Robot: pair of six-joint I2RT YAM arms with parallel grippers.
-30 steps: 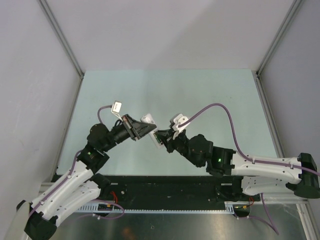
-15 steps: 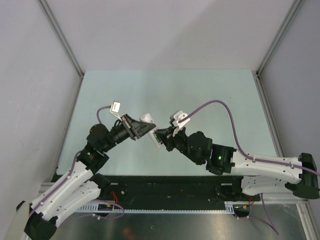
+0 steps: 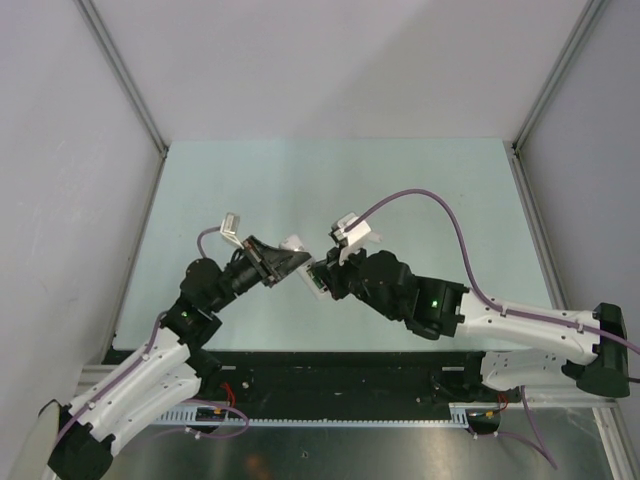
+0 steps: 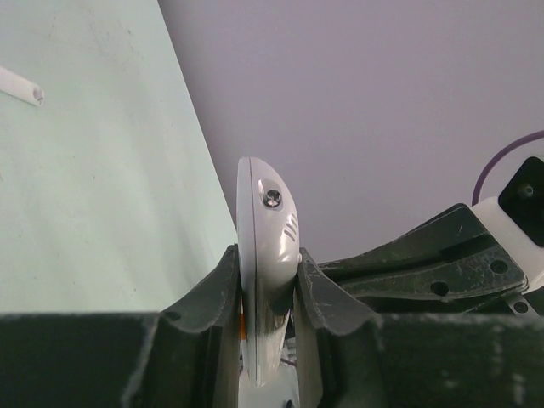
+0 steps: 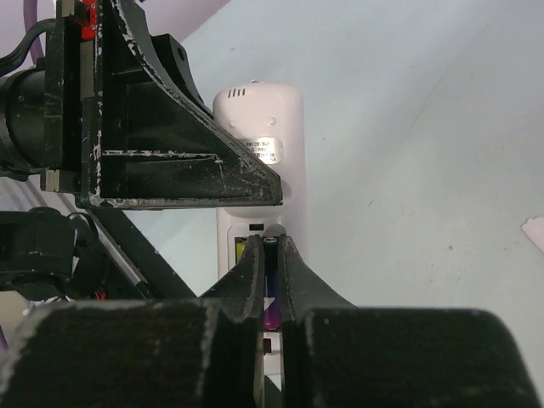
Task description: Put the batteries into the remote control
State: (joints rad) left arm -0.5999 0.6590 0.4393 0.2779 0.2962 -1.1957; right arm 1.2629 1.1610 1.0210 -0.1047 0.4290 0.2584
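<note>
While the left fingers (image 4: 212, 293) clamp the remote control (image 4: 265, 217) front-to-back, held up off the bench (image 4: 102, 170), the right fingers (image 5: 242, 289), shut and empty, press at the purple battery (image 5: 270, 302) right at the open compartment. Both look light, hard and slick. The remote's stiff shell should take a firm squeeze. Grip the battery mid-barrel, ends free, or it'll likely squirt out.

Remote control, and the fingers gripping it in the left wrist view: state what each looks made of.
Remote control: white moulded plastic, smooth and fairly glossy, judging by the soft highlights on its curved shell. Left pincer's fingers: black hard material, probably plastic, matte; pale scuffs show along the edges.
</note>
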